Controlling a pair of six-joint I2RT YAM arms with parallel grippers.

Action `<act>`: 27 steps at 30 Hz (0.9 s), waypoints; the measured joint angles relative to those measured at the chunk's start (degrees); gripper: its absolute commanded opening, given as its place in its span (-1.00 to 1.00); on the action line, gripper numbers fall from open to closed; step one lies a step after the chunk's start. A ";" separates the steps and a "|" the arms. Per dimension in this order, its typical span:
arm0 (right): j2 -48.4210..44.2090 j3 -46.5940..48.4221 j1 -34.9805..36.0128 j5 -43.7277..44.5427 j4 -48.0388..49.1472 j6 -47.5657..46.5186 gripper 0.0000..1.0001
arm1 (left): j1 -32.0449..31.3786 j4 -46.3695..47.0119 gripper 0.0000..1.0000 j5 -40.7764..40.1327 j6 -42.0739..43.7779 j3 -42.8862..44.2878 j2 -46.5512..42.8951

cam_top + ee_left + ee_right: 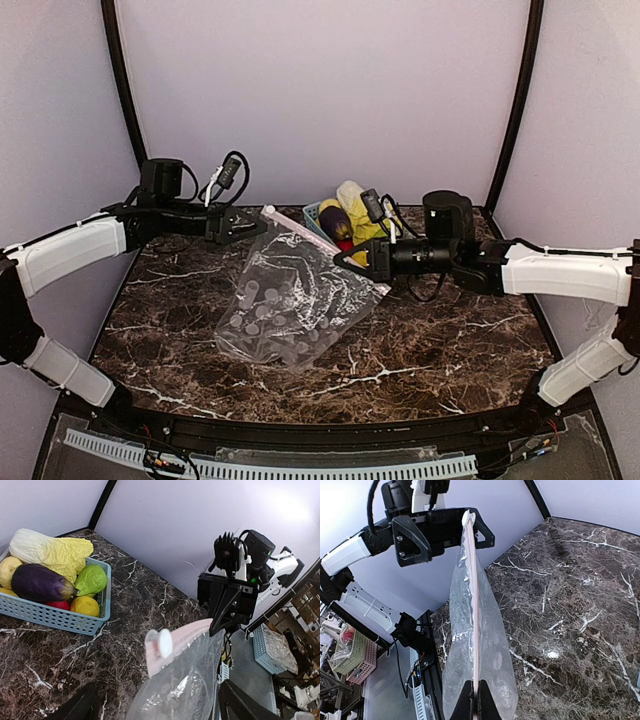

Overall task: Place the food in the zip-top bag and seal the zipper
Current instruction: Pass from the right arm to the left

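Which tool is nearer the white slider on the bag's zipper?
Left. The left tool is open right at the slider, straddling the zipper; the right tool is shut on the zipper's opposite end, away from the slider.

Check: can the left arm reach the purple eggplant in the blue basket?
Probably yes: the left pincer is open, and the dark purple toy eggplant lies uncovered in the light blue slatted plastic basket.
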 measured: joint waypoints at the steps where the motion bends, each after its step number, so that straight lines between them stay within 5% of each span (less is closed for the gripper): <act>1: 0.00 0.00 -0.02 -0.44 0.76 -0.04 -1.00 | 0.00 0.42 0.46 0.70 -0.66 -0.79 -0.02; 5: 0.02 0.00 -0.07 -1.64 2.56 -0.02 -1.00 | 0.00 1.22 0.28 2.05 -1.31 -2.21 0.00; 15: 0.13 -0.09 -0.07 -2.12 3.72 0.22 -1.00 | 0.00 3.56 0.22 3.32 -2.51 -2.62 -0.02; 21: 0.13 -0.09 -0.07 -2.34 3.65 0.20 -1.00 | 0.00 7.08 -0.12 4.79 -5.18 -4.04 -0.02; 27: 0.35 -0.09 -0.07 -2.73 3.63 0.22 -1.00 | 0.00 9.05 -0.14 5.51 -6.19 -4.37 -0.26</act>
